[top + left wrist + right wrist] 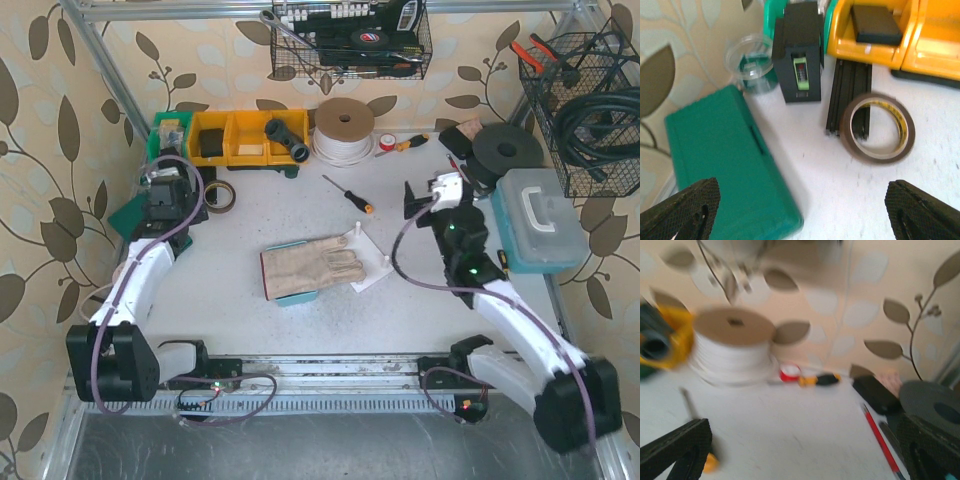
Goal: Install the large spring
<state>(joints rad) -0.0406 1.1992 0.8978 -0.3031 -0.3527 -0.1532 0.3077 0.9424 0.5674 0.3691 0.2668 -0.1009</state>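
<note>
The large spring is not showing clearly anywhere; its likely seat, the peg plate (374, 270), is lying mid-table against the glove's (310, 268) right edge. The right gripper (802, 442) is hovering nearer, just far-right of the plate, while the left gripper (801, 205) is hanging well apart, far-left. Both are standing wide open, holding nothing.

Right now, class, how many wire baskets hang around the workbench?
2. One wire basket hangs at the centre of the back wall, with tools inside; the second basket hangs on the right, holding black cable. Others could be out of view.
</note>
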